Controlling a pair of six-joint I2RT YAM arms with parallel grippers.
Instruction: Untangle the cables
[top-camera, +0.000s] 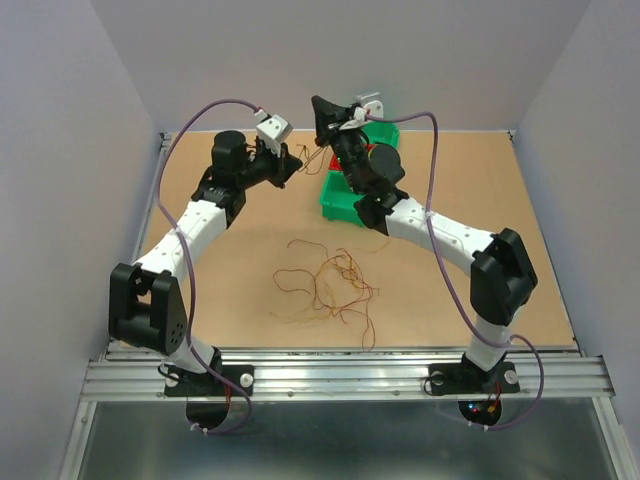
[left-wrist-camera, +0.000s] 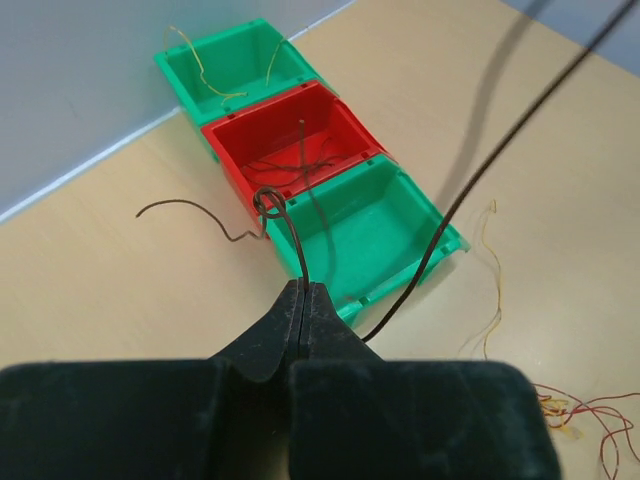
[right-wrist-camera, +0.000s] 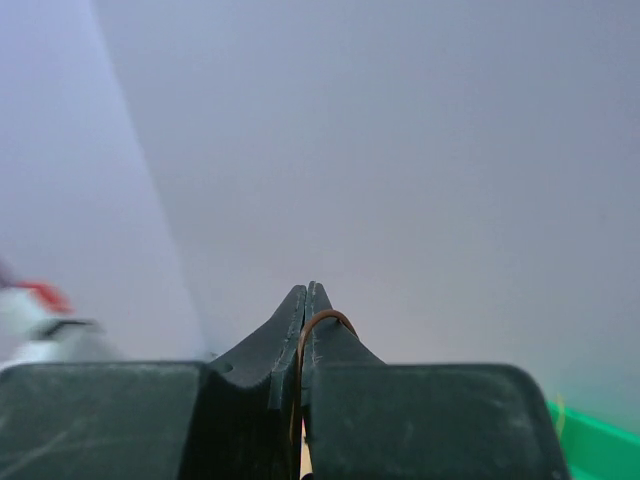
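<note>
A loose tangle of thin orange and brown cables (top-camera: 330, 285) lies on the tan table in front of the arms. My left gripper (top-camera: 293, 163) hangs over the table at the back, beside the bins. It is shut (left-wrist-camera: 303, 284) on a dark brown cable (left-wrist-camera: 292, 240) that curls into a small loop above the fingertips. A second stretch of dark cable (left-wrist-camera: 470, 185) runs up and to the right. My right gripper (top-camera: 322, 108) is raised high near the back wall and is shut (right-wrist-camera: 306, 288) on a brown cable (right-wrist-camera: 328, 317) that arches over one fingertip.
A row of three bins stands at the back: a far green bin (left-wrist-camera: 235, 65) with yellowish strands, a red bin (left-wrist-camera: 300, 140) with dark strands, and a near green bin (left-wrist-camera: 375, 235). Grey walls enclose the table on three sides. Purple arm cables (top-camera: 432, 170) loop overhead.
</note>
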